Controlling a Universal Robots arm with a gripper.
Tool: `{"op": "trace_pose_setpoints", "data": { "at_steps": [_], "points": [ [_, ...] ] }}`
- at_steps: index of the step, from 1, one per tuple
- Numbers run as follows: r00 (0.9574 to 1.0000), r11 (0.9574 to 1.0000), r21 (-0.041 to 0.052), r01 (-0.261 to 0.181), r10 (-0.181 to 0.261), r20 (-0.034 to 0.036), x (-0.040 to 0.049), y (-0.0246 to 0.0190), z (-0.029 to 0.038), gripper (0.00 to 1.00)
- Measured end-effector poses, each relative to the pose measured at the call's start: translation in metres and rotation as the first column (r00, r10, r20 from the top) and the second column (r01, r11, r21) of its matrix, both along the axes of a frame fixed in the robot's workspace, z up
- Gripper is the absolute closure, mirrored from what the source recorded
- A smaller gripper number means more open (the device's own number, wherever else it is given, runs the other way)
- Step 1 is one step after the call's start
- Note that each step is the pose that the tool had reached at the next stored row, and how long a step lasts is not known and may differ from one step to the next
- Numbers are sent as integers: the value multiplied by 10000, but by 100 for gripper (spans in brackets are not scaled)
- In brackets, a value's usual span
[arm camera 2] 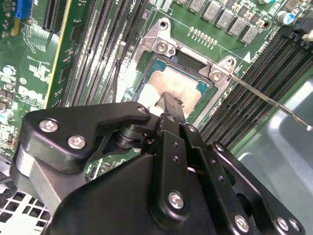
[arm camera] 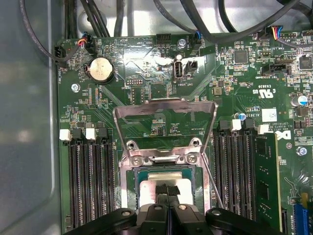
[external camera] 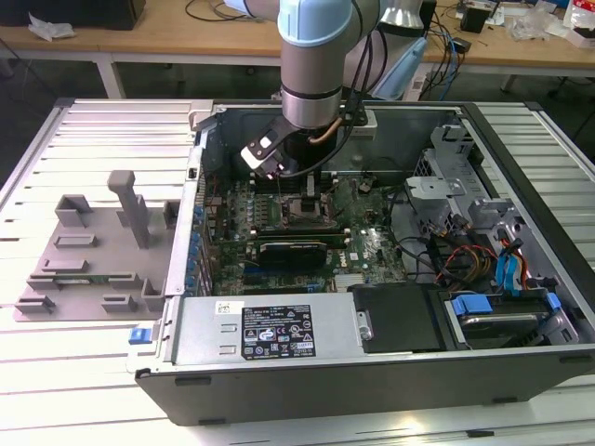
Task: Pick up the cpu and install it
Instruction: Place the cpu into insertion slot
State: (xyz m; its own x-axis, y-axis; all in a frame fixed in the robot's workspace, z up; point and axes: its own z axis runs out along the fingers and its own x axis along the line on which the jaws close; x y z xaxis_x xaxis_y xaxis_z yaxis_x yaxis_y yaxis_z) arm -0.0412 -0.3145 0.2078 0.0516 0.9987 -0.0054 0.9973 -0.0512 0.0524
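Case: I see an open computer case lying on the slatted desk, with its green board facing up inside.
Socket: the metal socket frame sits mid-board. Its cover plate is swung open and away from the recess, and the thin latch rod sticks out to one side.
Cpu: the cpu lies flat inside the socket recess, silver top up, with its edges running parallel to the frame in both wrist views.
Hand: my hand is over the middle of the cpu. The 2 fingertips are clenched together with nothing visible between them. They look to be at or on the top plate, but I cannot tell whether they press on it.
Edges: the cpu's rim sits just inside the frame on every side I can see. Banks of black memory slots flank the socket on 2 sides.
Room: a long black card lies just beside the socket. A drive cage with cables fills the case toward the exterior view's right. The case walls stand well apart from the hand.
Arm: the arm drops almost straight down into the case, wrist upright above the socket.
Desk: a grey moulded tray rests outside the case at the exterior view's left.
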Motion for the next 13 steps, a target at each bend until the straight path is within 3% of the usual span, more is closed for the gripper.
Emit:
{"op": "trace_pose_setpoints", "data": {
  "at_steps": [7, 11, 13],
  "points": [
    [10000, 10000, -22, 0, 0, -2, 0, -1, 233, 89],
    [10000, 10000, -68, 0, 0, -1, 0, -1, 438, 89],
    [10000, 10000, -69, 1, -1, -2, 0, 0, 439, 89]
  ]
}}
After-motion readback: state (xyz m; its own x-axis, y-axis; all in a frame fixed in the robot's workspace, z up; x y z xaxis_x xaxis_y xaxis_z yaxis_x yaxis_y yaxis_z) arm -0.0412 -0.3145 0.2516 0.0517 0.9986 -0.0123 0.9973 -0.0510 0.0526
